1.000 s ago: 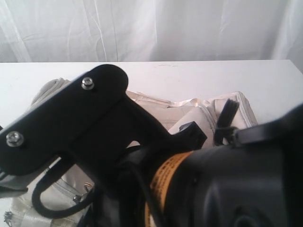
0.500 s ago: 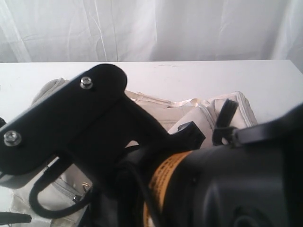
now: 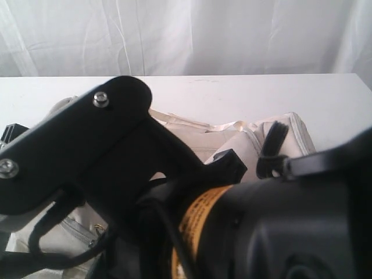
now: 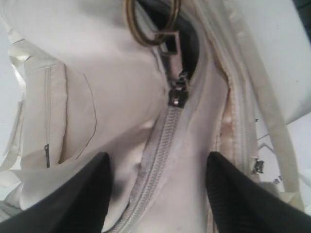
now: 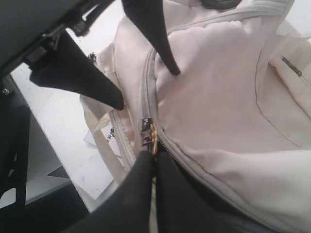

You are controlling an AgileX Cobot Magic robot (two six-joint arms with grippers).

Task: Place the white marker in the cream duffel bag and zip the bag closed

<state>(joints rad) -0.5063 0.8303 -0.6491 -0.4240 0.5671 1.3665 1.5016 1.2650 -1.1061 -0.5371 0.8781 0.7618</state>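
Here, right fingers (image 5: 137, 194) tight on the zipper pull (image 5: 147, 131)

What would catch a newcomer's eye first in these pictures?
Black robot arms fill the front of the exterior view, hiding most of the cream bag on the white table. Up close, the left gripper hangs open over the bag's zipper slider, while the right gripper is shut right at the same slider.
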